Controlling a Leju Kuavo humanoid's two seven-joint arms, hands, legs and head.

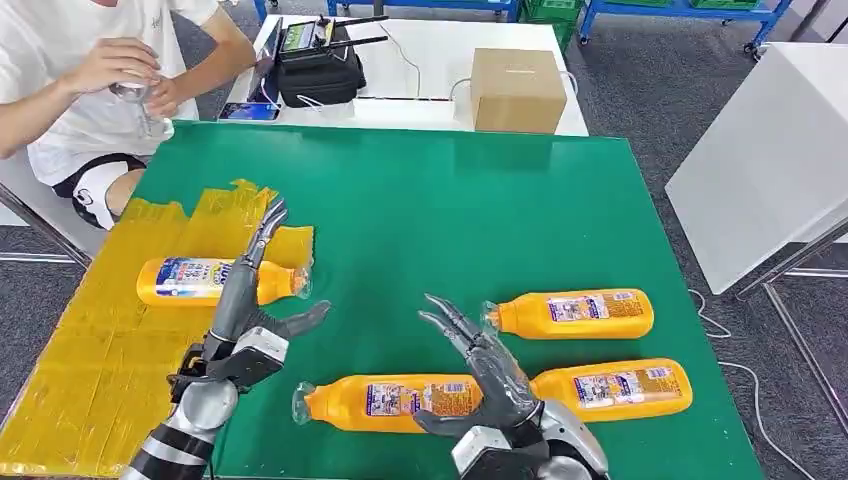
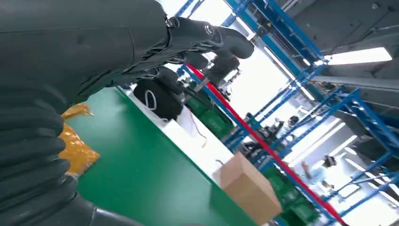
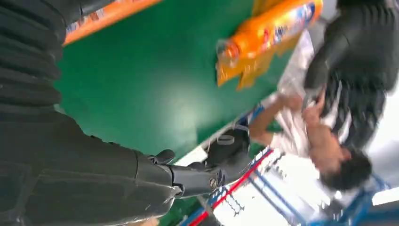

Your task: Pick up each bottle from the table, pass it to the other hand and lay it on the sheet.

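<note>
Several orange bottles with blue-and-white labels lie on their sides on the green table. One bottle rests on the yellow sheet at the left; the right wrist view also catches this bottle. My left hand hovers just in front of it, fingers straight and spread, holding nothing. A second bottle lies near the front edge, with my right hand open right above its right end. Two more bottles lie to the right.
A person sits at the far left corner holding a clear glass. Behind the green table stands a white table with a black bag and a cardboard box. A white panel stands to the right.
</note>
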